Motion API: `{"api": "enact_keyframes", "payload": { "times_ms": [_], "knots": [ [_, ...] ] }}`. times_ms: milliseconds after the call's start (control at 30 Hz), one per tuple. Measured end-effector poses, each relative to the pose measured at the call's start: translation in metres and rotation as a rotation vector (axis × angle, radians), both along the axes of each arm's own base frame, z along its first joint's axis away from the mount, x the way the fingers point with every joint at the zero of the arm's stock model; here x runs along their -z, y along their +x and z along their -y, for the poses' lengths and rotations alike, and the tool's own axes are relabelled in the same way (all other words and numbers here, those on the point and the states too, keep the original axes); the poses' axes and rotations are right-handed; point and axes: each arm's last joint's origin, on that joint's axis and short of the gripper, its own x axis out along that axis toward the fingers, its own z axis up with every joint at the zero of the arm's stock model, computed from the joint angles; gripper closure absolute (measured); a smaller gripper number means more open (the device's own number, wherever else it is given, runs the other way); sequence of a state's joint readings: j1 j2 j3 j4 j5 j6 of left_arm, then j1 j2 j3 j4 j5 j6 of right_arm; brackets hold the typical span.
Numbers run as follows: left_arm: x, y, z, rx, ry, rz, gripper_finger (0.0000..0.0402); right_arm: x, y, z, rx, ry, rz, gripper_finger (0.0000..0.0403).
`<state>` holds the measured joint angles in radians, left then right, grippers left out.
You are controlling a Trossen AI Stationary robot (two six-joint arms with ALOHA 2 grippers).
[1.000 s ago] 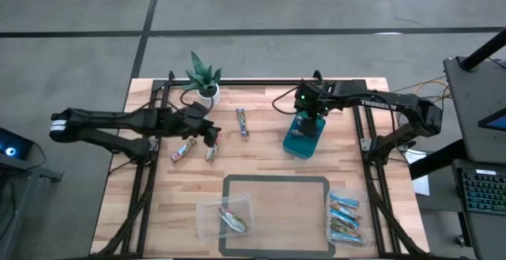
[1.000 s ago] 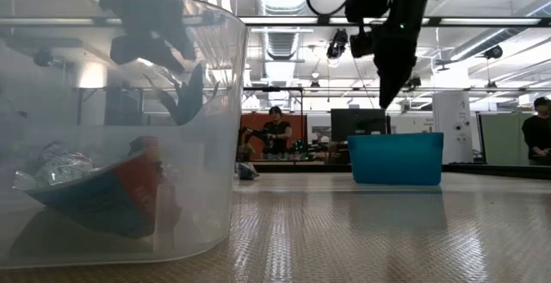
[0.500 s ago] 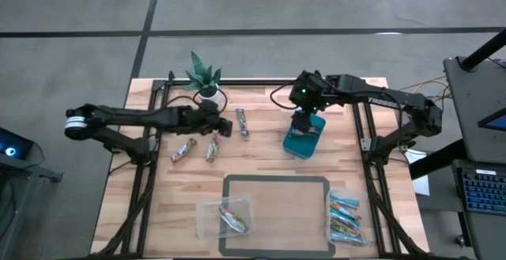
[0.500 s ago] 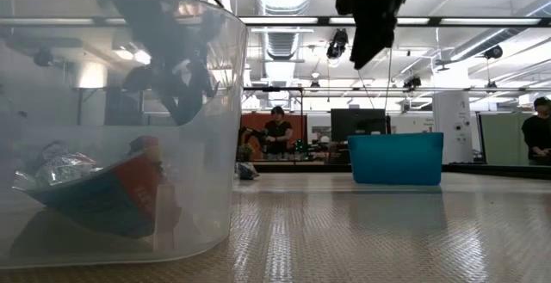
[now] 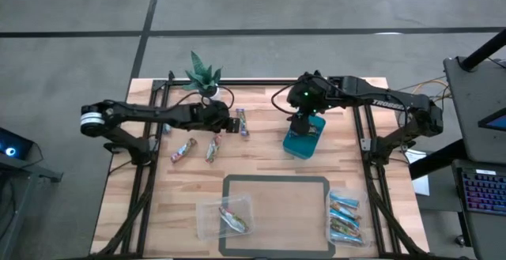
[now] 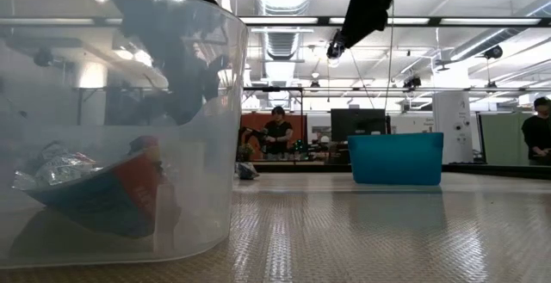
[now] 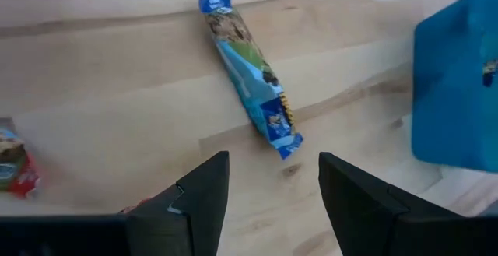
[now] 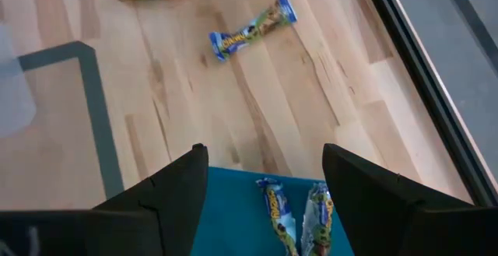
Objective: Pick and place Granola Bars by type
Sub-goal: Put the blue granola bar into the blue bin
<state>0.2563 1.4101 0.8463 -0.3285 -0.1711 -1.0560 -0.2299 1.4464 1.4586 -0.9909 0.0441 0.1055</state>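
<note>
The wooden surface (image 5: 261, 161) carries everything, with the left arm stretched across its far side and the right arm reaching in over the teal bin (image 5: 304, 136). Next in size, a clear tub (image 5: 227, 216) near the front edge holds multicoloured bars, and a second tub (image 5: 346, 219) at the right front holds blue ones. The right pincer (image 8: 264, 180) hangs over the teal bin with its jaws apart and empty; two bars (image 8: 297, 209) lie in the bin below it, so that drop looks finished. The left pincer (image 7: 272, 180) is above the table and tilted steeply down, jaws spread and empty, aimed at the loose blue bar (image 7: 250, 75) lying flat just ahead of it. Two more bars (image 5: 198, 148) lie close together on the surface, near the left arm. The step in hand looks like the approach to that blue bar: the next move calls for easing forward and down until the jaws straddle its narrow width, then closing
</note>
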Motion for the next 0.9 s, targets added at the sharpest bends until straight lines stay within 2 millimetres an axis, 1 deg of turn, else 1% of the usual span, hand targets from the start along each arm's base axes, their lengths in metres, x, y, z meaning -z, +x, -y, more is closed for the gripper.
{"api": "enact_keyframes", "payload": {
  "times_ms": [300, 433, 567, 800, 900],
  "knots": [
    [0.024, 0.011, -0.015, -0.035, -0.05, -0.025, 0.022, -0.001, 0.003, -0.012, -0.043, -0.001, 0.004, 0.0158],
    [0.034, 0.023, -0.019, -0.022, -0.061, 0.013, 0.022, -0.001, 0.003, -0.015, -0.044, 0.0, 0.005, 0.0158],
    [0.036, 0.036, -0.025, -0.021, -0.057, 0.019, 0.022, -0.001, 0.003, -0.015, -0.039, 0.002, 0.006, 0.016],
    [0.048, 0.054, -0.032, -0.026, -0.069, -0.022, 0.022, -0.001, 0.003, -0.015, -0.033, 0.006, 0.007, 0.0159],
    [0.056, 0.059, -0.034, -0.022, -0.085, -0.047, 0.022, -0.001, 0.003, -0.016, -0.036, 0.006, 0.007, 0.0161]
  ]
}}
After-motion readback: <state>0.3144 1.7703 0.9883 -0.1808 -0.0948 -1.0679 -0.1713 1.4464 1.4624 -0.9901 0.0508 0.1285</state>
